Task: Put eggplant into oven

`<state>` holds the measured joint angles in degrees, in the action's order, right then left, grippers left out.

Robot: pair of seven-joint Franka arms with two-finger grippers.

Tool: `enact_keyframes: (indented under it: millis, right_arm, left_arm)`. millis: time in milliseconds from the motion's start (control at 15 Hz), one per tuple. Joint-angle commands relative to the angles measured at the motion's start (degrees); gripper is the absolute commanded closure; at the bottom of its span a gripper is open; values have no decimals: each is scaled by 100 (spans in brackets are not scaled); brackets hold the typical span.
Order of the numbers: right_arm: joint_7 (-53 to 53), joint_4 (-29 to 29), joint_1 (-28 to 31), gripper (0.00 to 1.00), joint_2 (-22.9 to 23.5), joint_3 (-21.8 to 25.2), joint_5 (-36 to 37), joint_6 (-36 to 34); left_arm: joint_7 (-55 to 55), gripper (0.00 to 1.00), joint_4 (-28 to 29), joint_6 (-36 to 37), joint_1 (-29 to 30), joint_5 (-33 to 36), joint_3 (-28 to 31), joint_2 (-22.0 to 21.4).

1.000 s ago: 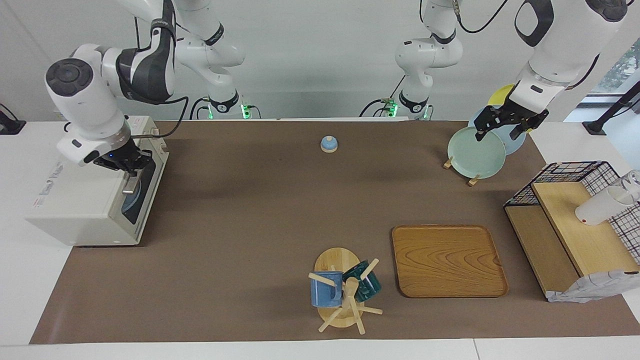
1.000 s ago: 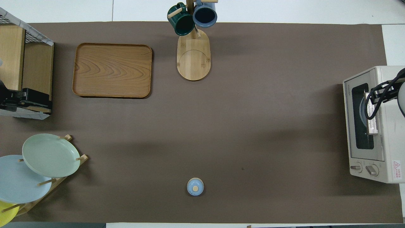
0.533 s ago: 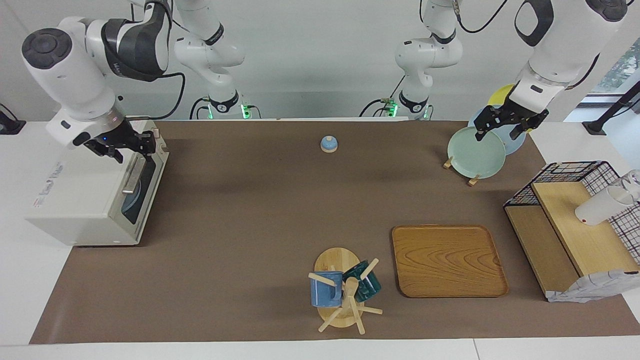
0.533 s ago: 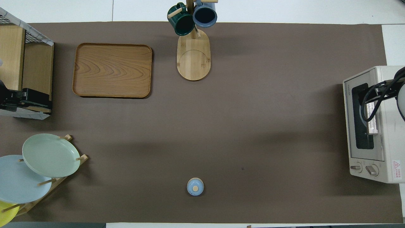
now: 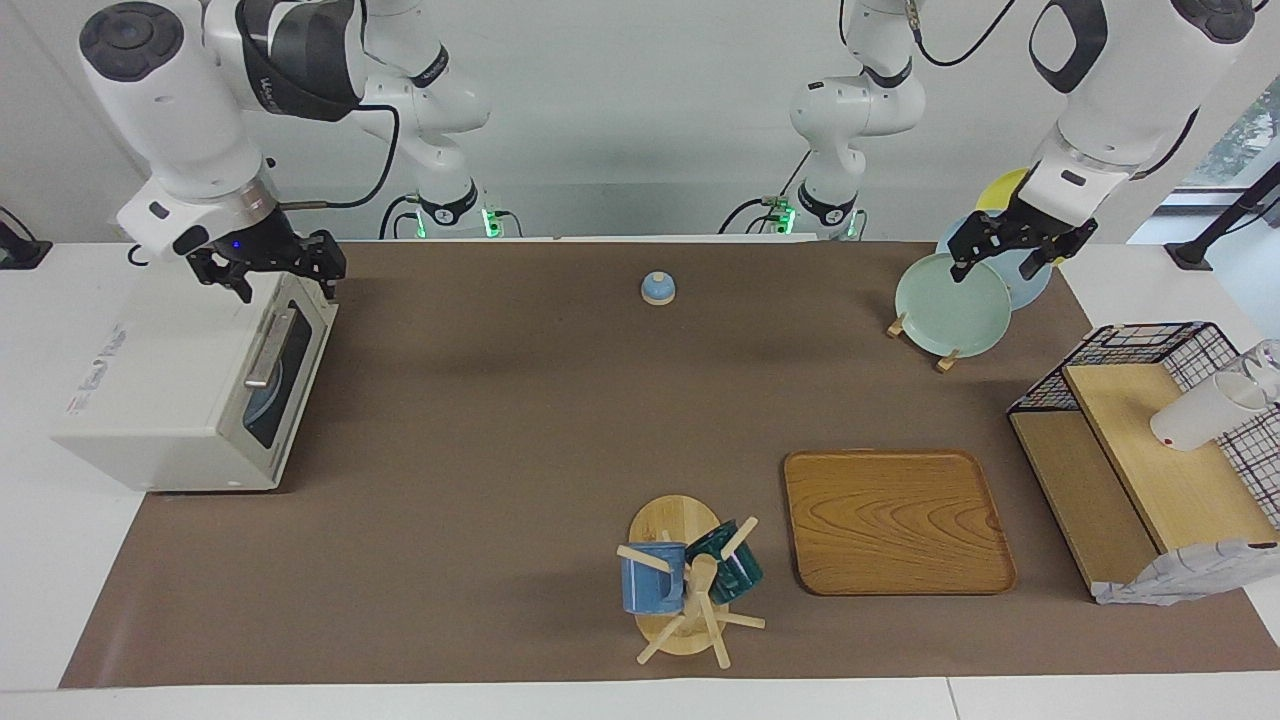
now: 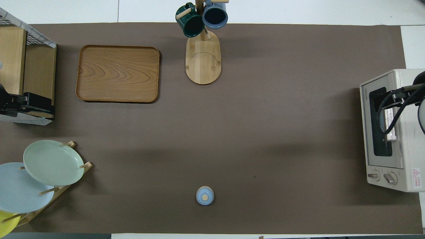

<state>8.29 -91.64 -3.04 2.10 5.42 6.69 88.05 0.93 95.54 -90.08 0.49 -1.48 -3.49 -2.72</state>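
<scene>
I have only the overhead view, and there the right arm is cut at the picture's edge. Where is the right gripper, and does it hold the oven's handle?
Observer: The right gripper hangs open over the oven's top edge, above the handle and clear of it.
Operator: And the left gripper, is it holding something?
Observer: No. The left gripper hangs open and empty over the wire shelf.

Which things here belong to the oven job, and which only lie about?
Job: oven, door shut; right gripper, open, over it. No eggplant visible.
Lying about: wooden tray, mug tree, plate rack, blue lid, wire shelf under the waiting left gripper.
</scene>
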Motion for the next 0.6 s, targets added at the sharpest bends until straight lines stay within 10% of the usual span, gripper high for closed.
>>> enact_keyframes:
  millis: [0, 533]
  right_arm:
    - [-178, -91, 85, 0, -78, 3, -264, 72]
    - [-327, -82, 199, 0, -175, -59, -361, 133]
  left_arm:
    - [-49, 0, -45, 79, 92, 95, -73, -27]
    - [-49, 0, -45, 70, 92, 95, -73, -27]
